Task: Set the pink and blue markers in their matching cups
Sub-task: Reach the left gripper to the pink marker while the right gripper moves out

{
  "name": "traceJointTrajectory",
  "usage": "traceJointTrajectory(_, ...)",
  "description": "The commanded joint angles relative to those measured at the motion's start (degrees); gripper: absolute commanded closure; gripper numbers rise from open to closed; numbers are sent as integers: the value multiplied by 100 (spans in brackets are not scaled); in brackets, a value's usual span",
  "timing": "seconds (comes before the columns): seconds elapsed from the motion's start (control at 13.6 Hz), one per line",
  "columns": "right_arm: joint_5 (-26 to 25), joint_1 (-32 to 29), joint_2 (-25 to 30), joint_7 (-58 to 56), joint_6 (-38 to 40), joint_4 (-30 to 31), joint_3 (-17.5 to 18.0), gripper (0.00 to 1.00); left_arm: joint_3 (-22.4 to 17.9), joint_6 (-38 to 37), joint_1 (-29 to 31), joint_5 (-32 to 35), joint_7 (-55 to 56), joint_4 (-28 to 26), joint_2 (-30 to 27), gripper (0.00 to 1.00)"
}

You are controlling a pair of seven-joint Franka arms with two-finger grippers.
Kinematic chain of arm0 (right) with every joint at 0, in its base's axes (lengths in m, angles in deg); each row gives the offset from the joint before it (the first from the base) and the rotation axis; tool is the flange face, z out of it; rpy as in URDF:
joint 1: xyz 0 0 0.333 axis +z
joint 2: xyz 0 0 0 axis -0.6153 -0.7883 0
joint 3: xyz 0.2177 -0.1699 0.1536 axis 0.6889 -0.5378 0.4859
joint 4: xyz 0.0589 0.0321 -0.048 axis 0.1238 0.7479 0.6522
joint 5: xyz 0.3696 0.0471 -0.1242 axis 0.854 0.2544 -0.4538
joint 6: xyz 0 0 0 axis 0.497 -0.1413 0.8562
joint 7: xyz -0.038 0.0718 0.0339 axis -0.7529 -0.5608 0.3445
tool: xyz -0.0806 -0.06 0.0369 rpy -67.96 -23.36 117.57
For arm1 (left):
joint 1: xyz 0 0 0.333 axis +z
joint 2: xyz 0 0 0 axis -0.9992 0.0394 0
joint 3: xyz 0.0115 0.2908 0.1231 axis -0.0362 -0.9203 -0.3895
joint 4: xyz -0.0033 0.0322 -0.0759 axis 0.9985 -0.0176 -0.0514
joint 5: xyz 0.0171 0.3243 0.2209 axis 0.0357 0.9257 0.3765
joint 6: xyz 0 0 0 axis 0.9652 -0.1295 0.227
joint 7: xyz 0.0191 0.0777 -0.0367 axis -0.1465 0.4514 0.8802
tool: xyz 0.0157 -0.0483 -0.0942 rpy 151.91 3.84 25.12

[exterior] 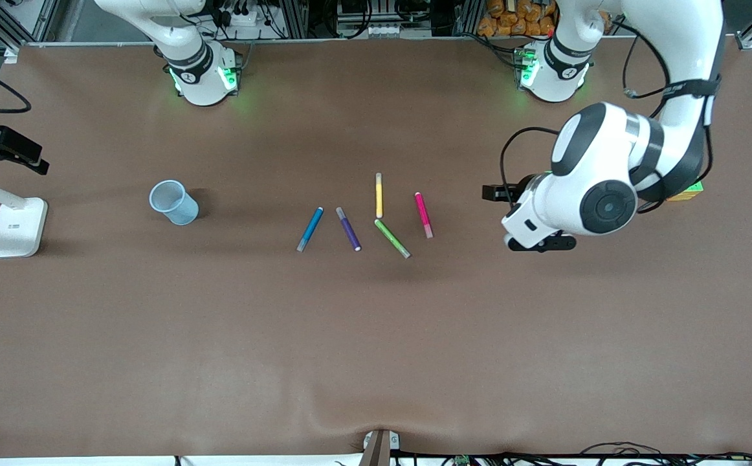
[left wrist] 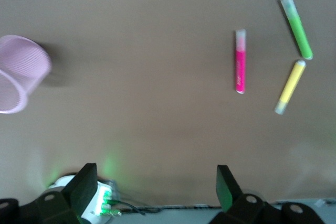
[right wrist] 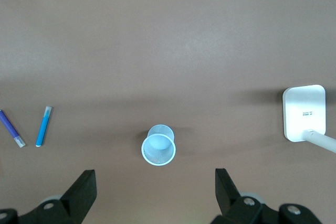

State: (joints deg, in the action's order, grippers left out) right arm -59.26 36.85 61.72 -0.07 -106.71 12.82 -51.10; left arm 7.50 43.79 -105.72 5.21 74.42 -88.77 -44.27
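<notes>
The pink marker (exterior: pixel 423 214) lies on the table, nearest the left arm's end of a loose row of pens; it also shows in the left wrist view (left wrist: pixel 240 61). The blue marker (exterior: pixel 310 229) lies at the row's other end and shows in the right wrist view (right wrist: pixel 43 126). The light blue cup (exterior: pixel 173 202) stands upright toward the right arm's end and also shows in the right wrist view (right wrist: pixel 158 149). The pink cup (left wrist: pixel 18 74) shows only in the left wrist view. My left gripper (left wrist: pixel 156 184) is open and empty above the table, beside the pink marker (exterior: pixel 538 243). My right gripper (right wrist: pixel 155 190) is open and empty, high over the blue cup.
A purple pen (exterior: pixel 348 228), a yellow pen (exterior: pixel 379 195) and a green pen (exterior: pixel 392 238) lie between the two markers. A white lamp base (exterior: pixel 17 226) stands at the right arm's end. A green and yellow block (exterior: pixel 686 191) sits under the left arm.
</notes>
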Motion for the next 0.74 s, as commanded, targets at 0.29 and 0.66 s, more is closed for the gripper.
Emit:
traceJointTrajectory(0.29, -93, -11, -561, -57, -18, -182, 38, 0, -25, 901, -601, -208, 841, 151, 935, 0)
traceJointTrajectory(0.66, -68, 33, -1168, -57, -167, -403, 38, 0, -34, 1597, -900, -594, 1368, 151, 1453, 0)
